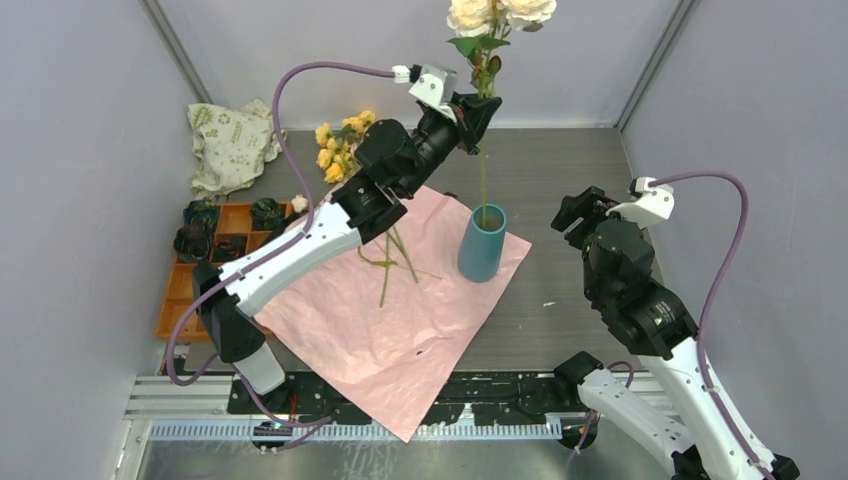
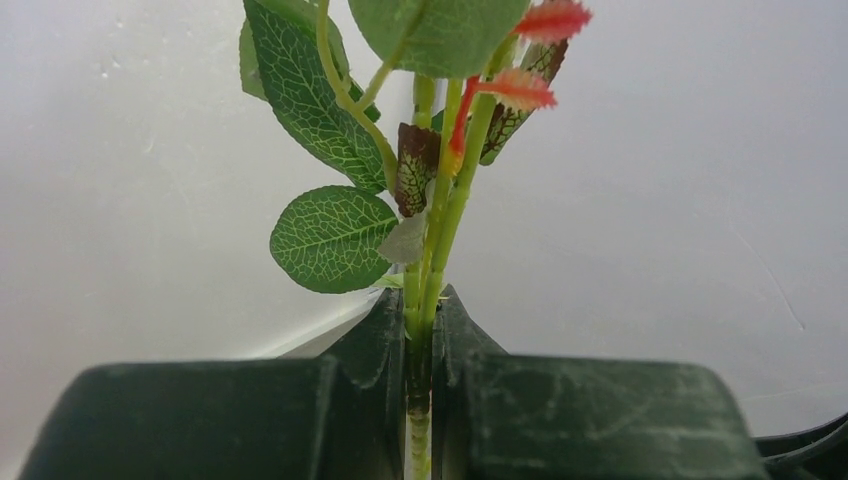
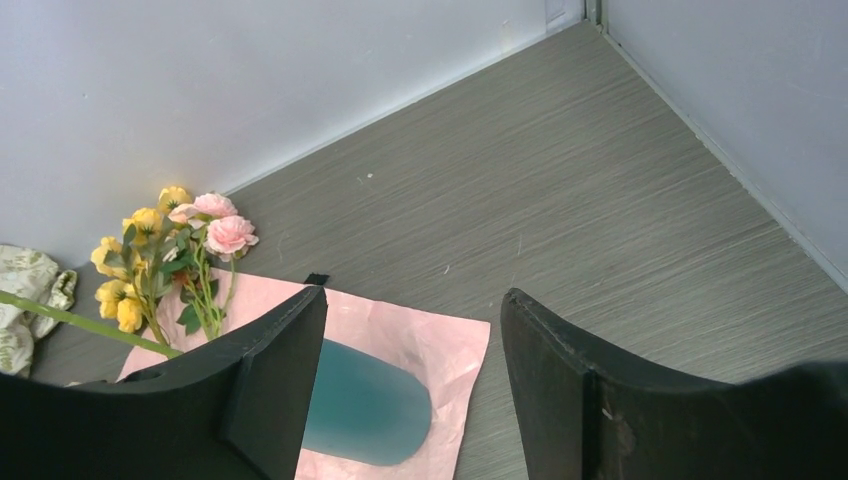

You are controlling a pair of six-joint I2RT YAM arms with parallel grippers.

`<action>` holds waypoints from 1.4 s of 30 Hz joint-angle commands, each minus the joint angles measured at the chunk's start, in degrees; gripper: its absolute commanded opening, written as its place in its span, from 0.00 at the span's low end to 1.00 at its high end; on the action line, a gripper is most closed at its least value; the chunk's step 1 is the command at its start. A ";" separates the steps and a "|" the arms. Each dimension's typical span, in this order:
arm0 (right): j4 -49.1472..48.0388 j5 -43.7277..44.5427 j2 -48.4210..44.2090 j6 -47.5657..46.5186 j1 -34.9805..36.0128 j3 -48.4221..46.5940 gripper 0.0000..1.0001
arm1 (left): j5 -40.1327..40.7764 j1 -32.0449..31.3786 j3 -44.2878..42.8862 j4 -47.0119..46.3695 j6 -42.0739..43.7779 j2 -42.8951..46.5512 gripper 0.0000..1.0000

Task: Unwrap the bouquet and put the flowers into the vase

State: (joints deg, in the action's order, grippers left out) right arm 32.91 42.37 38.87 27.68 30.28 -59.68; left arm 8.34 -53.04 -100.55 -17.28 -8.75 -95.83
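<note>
- Overhead, the left jaws are clamped on a green stem (image 1: 484,165) just under its leaves. The cream blooms (image 1: 497,12) stand above the jaws. The stem hangs straight down, with its lower end at the mouth of the teal vase (image 1: 482,245).
- The vase stands upright on the pink wrapping paper (image 1: 400,320), which is spread flat on the bench (image 1: 560,170).
- The left wrist view shows the stem (image 2: 425,290) pinched between the two dark fingers (image 2: 370,350), with veined leaves (image 2: 330,238) right above. The vase is out of that frame.
- In the right wrist view the right jaws are apart with nothing between them. Beyond them are the vase (image 3: 365,405) and yellow and pink flowers (image 3: 180,250) lying at the paper's far corner. Only the yellow ones show overhead.
- The left arm (image 1: 300,245) is stretched diagonally over the paper, wrist raised high above the vase.
- The right arm (image 1: 640,300) is folded, wrist over the bench right of the vase, well apart from it.
</note>
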 commanded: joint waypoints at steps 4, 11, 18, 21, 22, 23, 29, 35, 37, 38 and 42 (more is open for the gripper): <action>-3.61 0.30 -0.74 -0.69 -0.10 0.71 0.70 | -0.26 -0.23 12.49 -13.25 0.04 3.42 0.16; -4.34 -0.01 -1.38 -0.28 -0.08 1.93 0.70 | 0.63 -0.27 19.45 -14.18 -3.44 2.53 0.34; -4.01 -0.31 -1.41 0.27 -0.06 2.33 0.70 | 1.94 -0.41 23.57 -14.74 -7.75 1.39 0.41; -4.11 -0.03 -1.52 0.39 -0.07 2.63 0.70 | 2.07 -0.36 23.63 -14.41 -8.16 1.04 0.27; -4.05 0.07 -1.52 0.45 -0.05 2.70 0.70 | 1.89 -0.40 23.38 -14.12 -8.06 0.84 0.23; -4.01 0.10 -1.43 0.51 -0.07 2.68 0.70 | 1.80 -0.40 23.20 -13.90 -8.04 0.74 0.20; -3.99 0.75 -1.57 0.34 -0.07 3.07 0.70 | 2.01 -0.39 22.84 -14.09 -8.24 0.26 0.16; -4.40 1.00 -1.63 0.26 -0.05 3.66 0.70 | 3.02 -0.46 23.94 -13.14 -8.99 0.97 0.20; -4.62 0.98 -1.69 0.35 -0.06 4.06 0.70 | 4.86 -0.42 24.49 -11.69 -9.15 2.26 0.25; -4.68 0.96 -1.65 0.42 -0.06 4.19 0.70 | 6.42 -0.48 24.76 -10.37 -9.22 2.91 0.29; -4.69 0.55 -1.48 1.04 -0.05 4.77 0.71 | 15.87 -0.25 27.19 -4.29 -9.58 5.53 0.39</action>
State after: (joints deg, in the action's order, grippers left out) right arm 31.27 42.15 37.76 27.64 30.28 -55.27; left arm 14.06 -53.25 -75.48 -25.06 -17.78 -95.18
